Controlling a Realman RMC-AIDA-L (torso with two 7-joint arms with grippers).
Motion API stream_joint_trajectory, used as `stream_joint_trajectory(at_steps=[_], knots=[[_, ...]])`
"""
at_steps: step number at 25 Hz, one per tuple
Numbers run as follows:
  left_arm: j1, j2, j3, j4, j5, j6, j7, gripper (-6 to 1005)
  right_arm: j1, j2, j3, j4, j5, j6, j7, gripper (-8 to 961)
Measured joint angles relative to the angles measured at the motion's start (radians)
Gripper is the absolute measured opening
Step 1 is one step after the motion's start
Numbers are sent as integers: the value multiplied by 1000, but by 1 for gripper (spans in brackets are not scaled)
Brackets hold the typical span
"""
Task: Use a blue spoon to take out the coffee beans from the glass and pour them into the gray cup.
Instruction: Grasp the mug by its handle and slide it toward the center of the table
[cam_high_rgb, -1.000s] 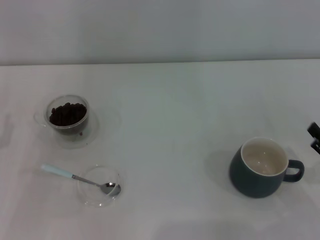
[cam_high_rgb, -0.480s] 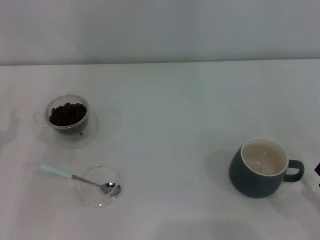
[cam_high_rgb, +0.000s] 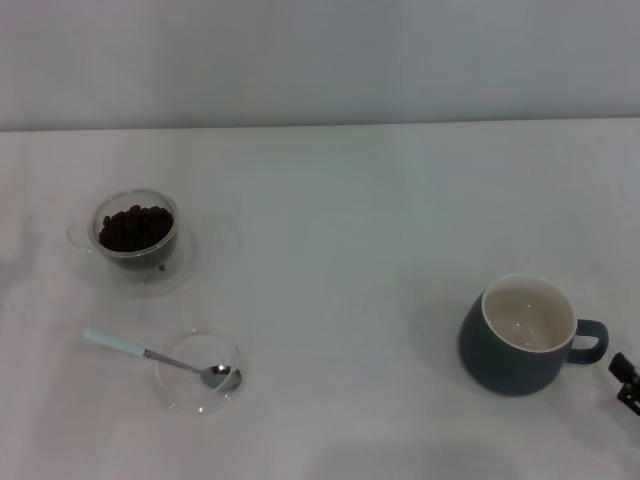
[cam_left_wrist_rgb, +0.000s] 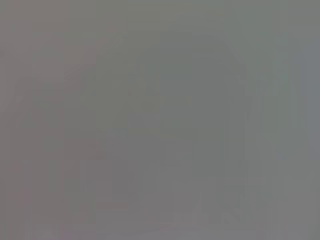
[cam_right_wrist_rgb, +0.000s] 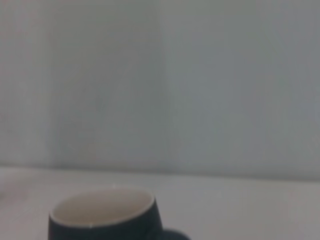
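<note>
Lying nearest the robot on its left side, the spoon (cam_high_rgb: 160, 357) is resting untouched: its bowl is sitting inside a shallow clear dish (cam_high_rgb: 199, 372) and its pale blue handle is sticking out over the rim, pointing toward the desk's (cam_high_rgb: 340, 230) left edge. Nothing is holding it, so the first step of the task, picking it up, is not yet done.

Showing at the near right edge of the head view, a small dark part of the right gripper (cam_high_rgb: 626, 381) is sitting just beside the cup's handle; I cannot tell how its fingers are standing or whether it has hold of anything. The left gripper is not appearing in any view, and its wrist camera is giving only a flat grey field.

Standing on the right, the cup (cam_high_rgb: 522, 333) is upright with its loop handle pointing right, and its cream inside is looking empty in the head view; no beans are visible in it. The right wrist view is also catching the cup's rim from close by.

Farther back on the left, the glass (cam_high_rgb: 137, 233) is standing upright, holding a full dark heap of beans (cam_high_rgb: 135, 226).

Judging from this, everything is remaining: grasping, scooping, carrying, pouring.
</note>
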Motion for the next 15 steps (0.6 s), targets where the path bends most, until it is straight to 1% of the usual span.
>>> stream_joint_trajectory(at_steps=[8, 15], knots=[[3, -1, 0, 0, -20, 0, 0, 711, 18, 3, -28, -68, 0, 131, 0, 874], [4, -2, 0, -1, -23, 0, 0, 710, 30, 2, -29, -82, 0, 149, 0, 875]])
